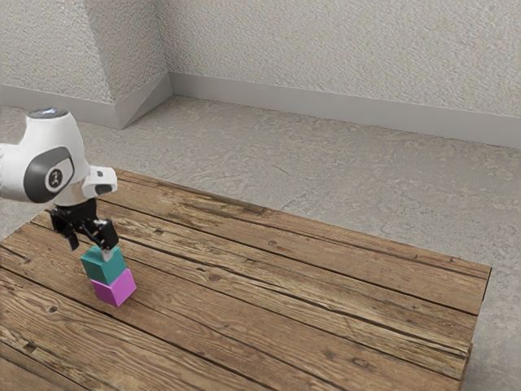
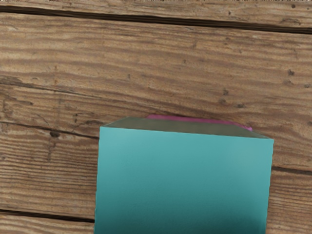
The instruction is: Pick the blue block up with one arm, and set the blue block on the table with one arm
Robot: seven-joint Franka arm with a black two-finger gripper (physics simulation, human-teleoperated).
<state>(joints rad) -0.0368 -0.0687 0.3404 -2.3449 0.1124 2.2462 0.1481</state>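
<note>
Blue block: found teal in shade; the blue block (image 1: 104, 265) sits directly above the magenta block (image 1: 115, 288), the pair appearing stacked with their faces meeting in the exterior view; firm contact cannot be confirmed
Magenta block: lower of the two, on the worktop (image 1: 326, 285), slightly offset toward the exterior view's right from the block above
Pincer: the pincer (image 1: 93, 246) is right at the top of the blue block; whether it is open, closed or gripping the block cannot be told
Arm: the white arm (image 1: 55, 155) enters from the exterior view's left, with its hand above the blocks
Worktop: wooden planks with dark seams; both blocks lie nearer its edge at the exterior view's left than its corner at the exterior view's right
Surroundings: grey floor (image 1: 326, 191), pale textured wall (image 1: 342, 49)
</note>
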